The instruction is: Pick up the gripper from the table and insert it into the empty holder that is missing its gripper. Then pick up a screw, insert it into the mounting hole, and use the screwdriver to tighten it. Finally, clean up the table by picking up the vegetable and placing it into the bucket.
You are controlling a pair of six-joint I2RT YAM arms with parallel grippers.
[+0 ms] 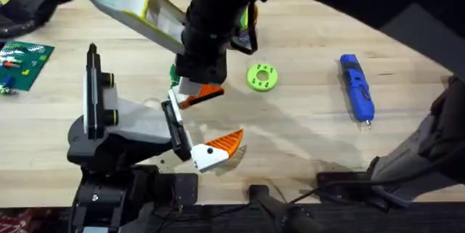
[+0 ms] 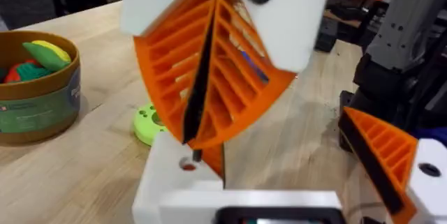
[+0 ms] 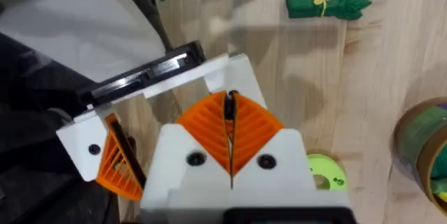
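Right gripper (image 3: 230, 102) pinched closed above white holder (image 3: 241, 70).

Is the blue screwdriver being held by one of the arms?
No, the screwdriver lies flat on the table, with nothing touching it.

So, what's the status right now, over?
Right fingers shut on what looks like a screw, above the hole in the white holder. Vegetable lying on table. Nothing in the way.
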